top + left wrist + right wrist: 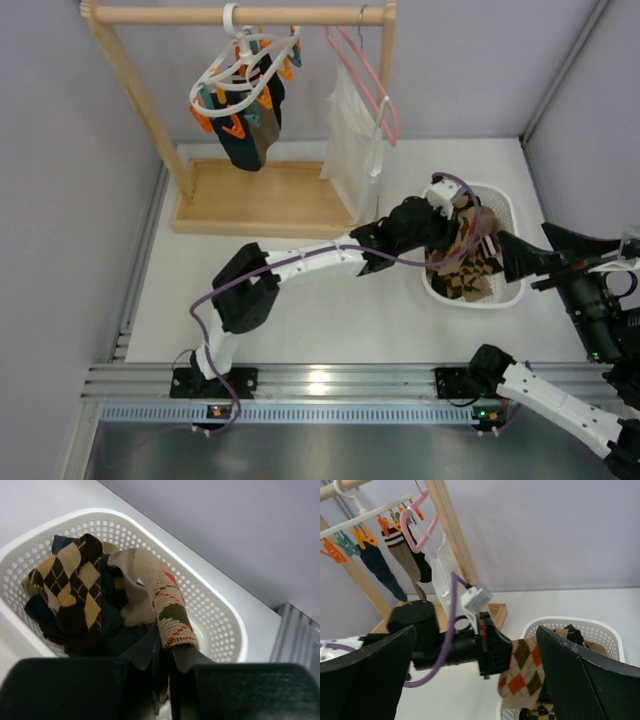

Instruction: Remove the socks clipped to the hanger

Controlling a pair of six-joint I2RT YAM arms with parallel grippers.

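- Three socks [405, 562] hang clipped to the white hanger [370, 517] on the wooden rail [240, 14].
- The left gripper [162, 647] pinches one tan argyle sock [170, 610] over the single basket [220, 615].
- The right gripper [475, 630] is spread wide.
- The heaped socks [70, 590] in the basket overlap, so their number is unclear.

White garment [350, 140] on pink hanger [389, 118], wooden rack [180, 14]; white basket [503, 205] right
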